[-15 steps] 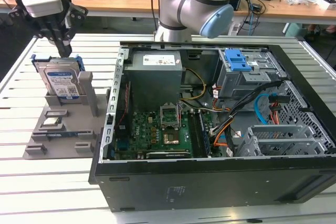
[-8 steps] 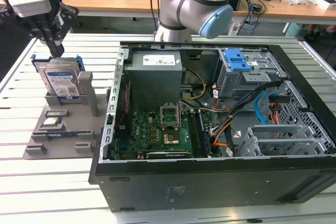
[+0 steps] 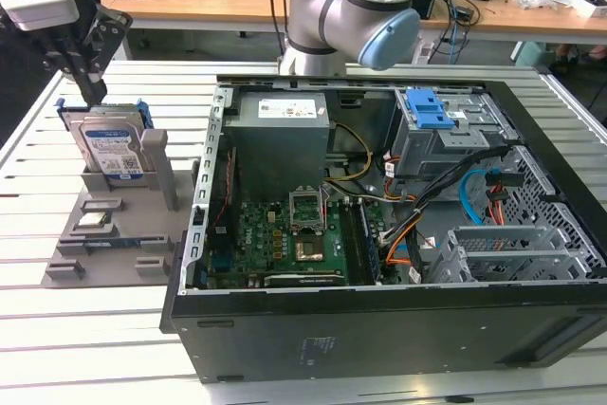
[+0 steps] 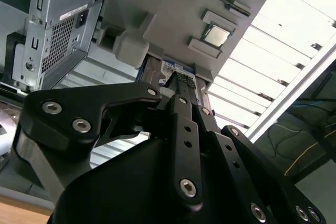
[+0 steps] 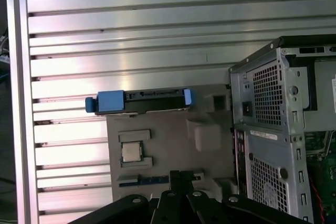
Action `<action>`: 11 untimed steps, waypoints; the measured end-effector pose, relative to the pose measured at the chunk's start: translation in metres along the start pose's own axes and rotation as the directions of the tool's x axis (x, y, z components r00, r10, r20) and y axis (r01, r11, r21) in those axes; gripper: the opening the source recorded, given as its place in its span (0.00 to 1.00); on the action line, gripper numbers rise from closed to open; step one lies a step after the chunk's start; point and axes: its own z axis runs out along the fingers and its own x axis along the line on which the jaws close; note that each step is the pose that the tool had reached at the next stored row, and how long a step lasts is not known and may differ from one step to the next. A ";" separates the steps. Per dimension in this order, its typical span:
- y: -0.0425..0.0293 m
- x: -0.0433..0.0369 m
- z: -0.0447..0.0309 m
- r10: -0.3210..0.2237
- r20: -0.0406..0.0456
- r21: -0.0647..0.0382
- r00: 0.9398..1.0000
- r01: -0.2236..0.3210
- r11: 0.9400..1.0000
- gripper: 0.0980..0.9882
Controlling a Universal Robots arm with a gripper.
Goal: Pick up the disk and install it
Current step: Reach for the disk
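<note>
Exterior view shows the gripper [image 3: 92,94] closed above the disk [image 3: 112,147], a slatted metal table [image 3: 95,348], a desk [image 3: 190,2] behind.

In the exterior view, the lower part of the disk [image 3: 112,147] beneath the gripper [image 3: 93,94] is hidden by the grey holder [image 3: 106,234]. In the second wrist view, most of the disk [image 4: 177,73] is covered by the gripper's black links. Its label cannot be read.

Exterior view high over computer case [image 3: 379,339]; both wrist views on fixture [image 5: 168,145] [image 4: 173,3].
</note>
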 end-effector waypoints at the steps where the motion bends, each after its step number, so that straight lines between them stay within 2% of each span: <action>1: -0.0002 0.0023 -0.0001 0.000 0.000 0.000 1.000 0.000 1.000 0.01; 3: -0.0006 0.0084 -0.0002 0.000 0.000 0.000 1.000 0.000 1.000 0.01; 11: -0.0017 0.0234 -0.0006 0.000 0.000 0.000 1.000 0.000 1.000 0.01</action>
